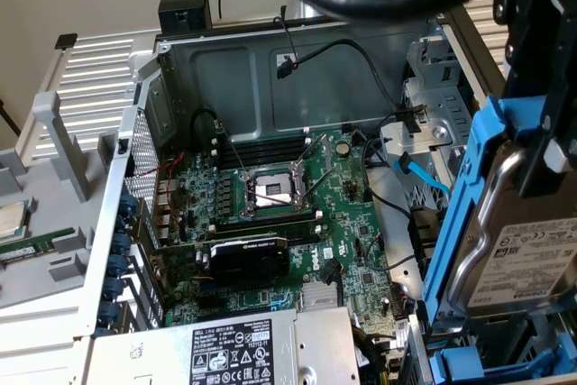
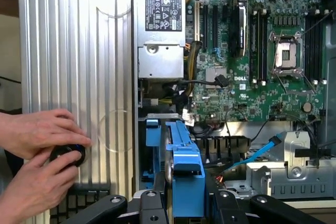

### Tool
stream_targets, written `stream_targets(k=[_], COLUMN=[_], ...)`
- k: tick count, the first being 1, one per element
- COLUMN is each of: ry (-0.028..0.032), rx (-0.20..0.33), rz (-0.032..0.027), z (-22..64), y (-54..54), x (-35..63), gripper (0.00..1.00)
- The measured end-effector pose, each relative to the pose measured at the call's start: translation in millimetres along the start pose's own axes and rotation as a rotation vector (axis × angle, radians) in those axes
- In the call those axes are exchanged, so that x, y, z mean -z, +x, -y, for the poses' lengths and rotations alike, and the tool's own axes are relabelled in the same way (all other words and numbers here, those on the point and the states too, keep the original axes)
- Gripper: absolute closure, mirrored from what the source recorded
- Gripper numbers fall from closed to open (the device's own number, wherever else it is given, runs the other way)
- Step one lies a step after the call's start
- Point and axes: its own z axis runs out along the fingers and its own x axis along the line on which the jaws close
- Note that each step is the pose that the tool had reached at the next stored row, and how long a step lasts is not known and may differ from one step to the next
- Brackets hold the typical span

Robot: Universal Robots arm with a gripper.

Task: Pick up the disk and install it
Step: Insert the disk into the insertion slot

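The disk (image 1: 523, 254) is a silver-grey drive with a white barcode label, clipped in a blue plastic rail frame (image 1: 469, 196). It hangs tilted at the exterior view's right, above the open computer case's drive bay (image 1: 424, 87). My black gripper (image 1: 541, 155) is shut on its upper end. In the wrist view the disk (image 2: 185, 156) shows edge-on, and my gripper (image 2: 186, 203) clamps it between its black fingers (image 2: 149, 203). Under it sits another blue-railed tray (image 1: 487, 369).
The motherboard (image 1: 352, 250) with its bare CPU socket (image 1: 270, 191) lies in the case, the power supply (image 1: 225, 349) at the near side. A blue cable (image 2: 252, 156) runs beside the bay. A person's hands (image 2: 37, 156) hold a black knob (image 2: 68, 153) on the ribbed panel.
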Motion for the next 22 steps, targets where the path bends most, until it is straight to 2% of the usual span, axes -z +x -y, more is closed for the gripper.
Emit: stream_targets(k=[22], ry=[-0.0001], rx=[0.002], rz=[-0.0033], z=[1.1], y=[0.4], x=[-8.7], gripper=[0.64])
